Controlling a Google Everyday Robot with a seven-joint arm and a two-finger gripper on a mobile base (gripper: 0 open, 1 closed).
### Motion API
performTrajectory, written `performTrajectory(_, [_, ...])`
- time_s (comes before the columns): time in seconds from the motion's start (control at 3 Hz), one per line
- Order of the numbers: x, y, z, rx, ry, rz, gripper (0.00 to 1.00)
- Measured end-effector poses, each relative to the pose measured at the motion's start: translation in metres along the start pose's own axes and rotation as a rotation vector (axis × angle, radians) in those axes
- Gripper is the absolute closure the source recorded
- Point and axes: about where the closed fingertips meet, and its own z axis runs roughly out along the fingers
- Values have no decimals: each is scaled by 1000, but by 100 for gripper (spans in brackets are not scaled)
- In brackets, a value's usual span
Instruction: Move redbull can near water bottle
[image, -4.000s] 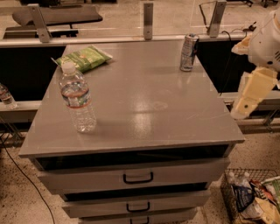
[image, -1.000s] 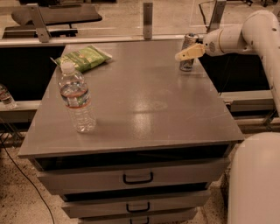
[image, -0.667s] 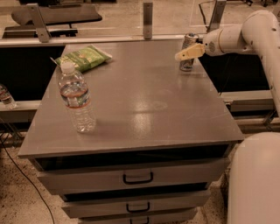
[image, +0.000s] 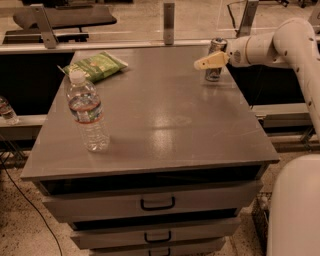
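The redbull can (image: 216, 46) stands upright at the far right of the grey table top (image: 165, 115), near its back edge. My gripper (image: 207, 61) reaches in from the right on the white arm (image: 280, 42) and lies right at the can, covering its middle from the front. The water bottle (image: 89, 112), clear with a white cap and a red-banded label, stands upright near the front left of the table, far from the can.
A green snack bag (image: 100, 65) lies at the back left of the table. A smaller clear bottle (image: 6, 110) shows partly on a lower ledge at the left. Drawers (image: 157, 202) sit below the table top. The robot's white body (image: 295, 210) fills the bottom right.
The arm came in from the right to the can. In the last second the gripper slid a little further left along the can. The can and bottle have not moved.
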Motion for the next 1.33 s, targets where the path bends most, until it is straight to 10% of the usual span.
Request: performTrajectory(1.33, [-80, 35, -29, 15, -130, -64, 100])
